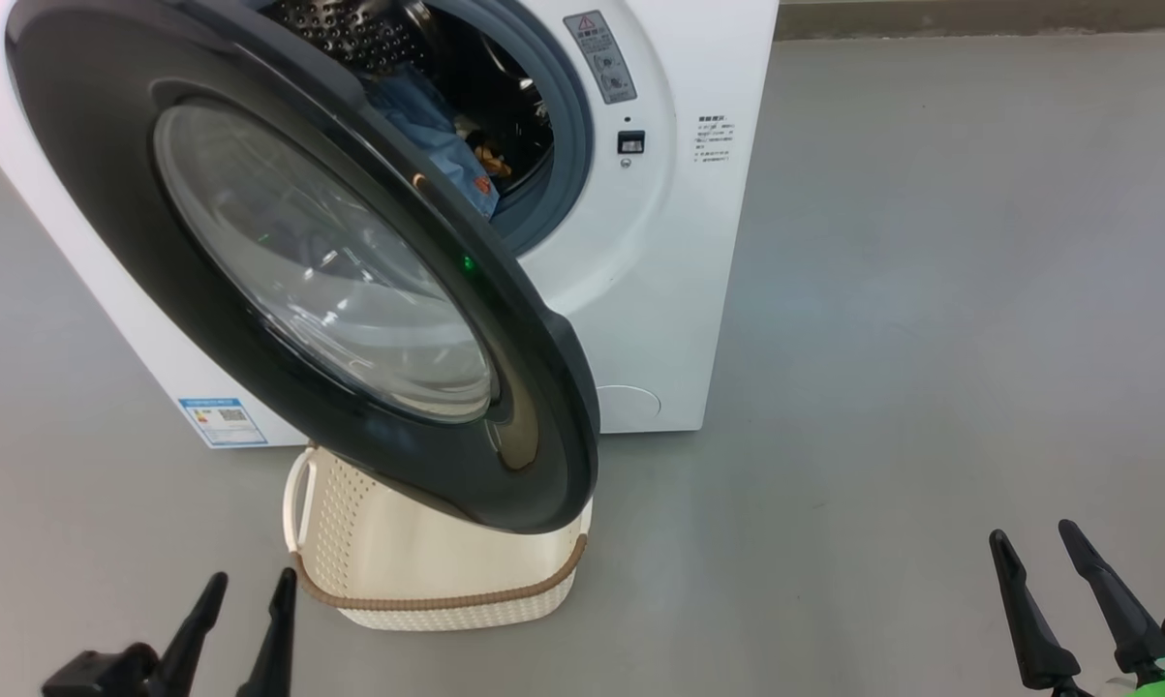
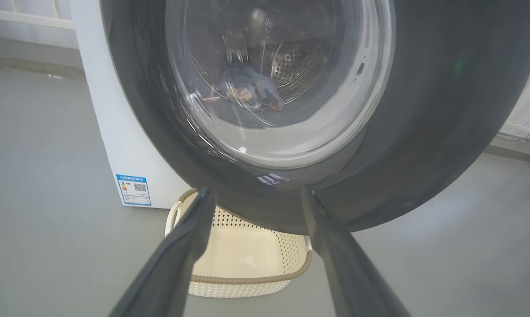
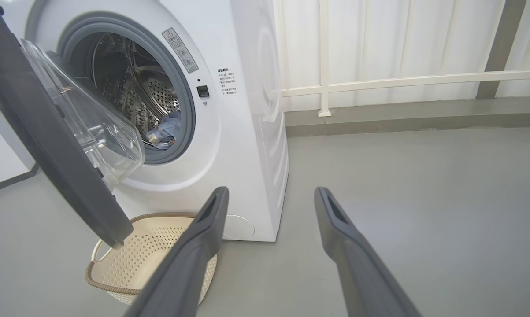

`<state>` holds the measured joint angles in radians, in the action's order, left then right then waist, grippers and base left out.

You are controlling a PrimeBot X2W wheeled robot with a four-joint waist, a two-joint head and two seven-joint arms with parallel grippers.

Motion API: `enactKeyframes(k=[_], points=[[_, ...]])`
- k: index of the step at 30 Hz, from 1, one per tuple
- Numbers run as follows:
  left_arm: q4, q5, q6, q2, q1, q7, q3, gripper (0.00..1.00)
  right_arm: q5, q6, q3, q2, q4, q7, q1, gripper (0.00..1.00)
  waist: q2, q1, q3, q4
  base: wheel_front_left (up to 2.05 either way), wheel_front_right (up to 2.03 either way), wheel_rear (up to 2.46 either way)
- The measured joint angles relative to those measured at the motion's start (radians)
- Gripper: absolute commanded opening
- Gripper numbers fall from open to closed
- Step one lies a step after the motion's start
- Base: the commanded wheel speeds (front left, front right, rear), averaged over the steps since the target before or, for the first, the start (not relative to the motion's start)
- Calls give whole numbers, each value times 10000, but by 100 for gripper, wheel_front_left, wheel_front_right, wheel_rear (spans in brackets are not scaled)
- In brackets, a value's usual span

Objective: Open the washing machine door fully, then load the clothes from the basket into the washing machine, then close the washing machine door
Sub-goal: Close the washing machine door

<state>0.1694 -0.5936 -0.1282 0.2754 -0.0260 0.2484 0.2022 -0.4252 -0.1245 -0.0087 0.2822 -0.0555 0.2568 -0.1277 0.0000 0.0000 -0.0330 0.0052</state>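
With left gripper and right gripper gaping empty, you're risking the washing machine door pinching clothes lying by the gasket.

Both grippers low and near, jaws spread wide.

The left gripper sits at the near left, its two long dark fingers pointing away and leaning slightly right, with the black wrist block at their base just in frame. The right gripper sits at the near right, well apart from the left one, its fingers leaning slightly left above a green glow at the wrist. In each wrist view the finger pair splays in a broad V, tips far apart, gripping nothing.
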Motion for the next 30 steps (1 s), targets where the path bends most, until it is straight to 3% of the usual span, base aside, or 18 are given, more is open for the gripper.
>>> enactKeyframes(k=[6,13,25,26,27,28,30], points=[[-305,1616,-10,-550,-211,13,-569,100,0,0,-42,-23,2,0,-2,100,0,0,-30,-24,0,0,0],[-401,2642,-10,-1195,-582,27,-1252,100,0,0,-46,-82,-4,0,-5,100,0,0,-26,-17,0,0,0],[-550,2895,-10,-1335,-587,27,-1488,100,-2,0,-25,-102,-21,0,-12,100,0,-1,40,27,0,0,0],[-554,2895,-10,-1335,-587,27,-1484,100,-6,0,4,-105,-25,0,-12,91,0,0,50,40,0,0,0],[-560,2895,-10,-1335,-587,27,-1478,100,-54,0,54,-105,-35,0,-12,91,0,0,58,52,0,0,0],[-566,2895,-10,-1335,-587,27,-1469,100,-125,0,127,-104,-54,0,-7,48,0,0,66,66,0,0,0],[-587,2897,-10,-1336,-587,27,-1429,100,-207,0,303,-104,-73,0,61,8,0,0,81,99,0,0,0]])
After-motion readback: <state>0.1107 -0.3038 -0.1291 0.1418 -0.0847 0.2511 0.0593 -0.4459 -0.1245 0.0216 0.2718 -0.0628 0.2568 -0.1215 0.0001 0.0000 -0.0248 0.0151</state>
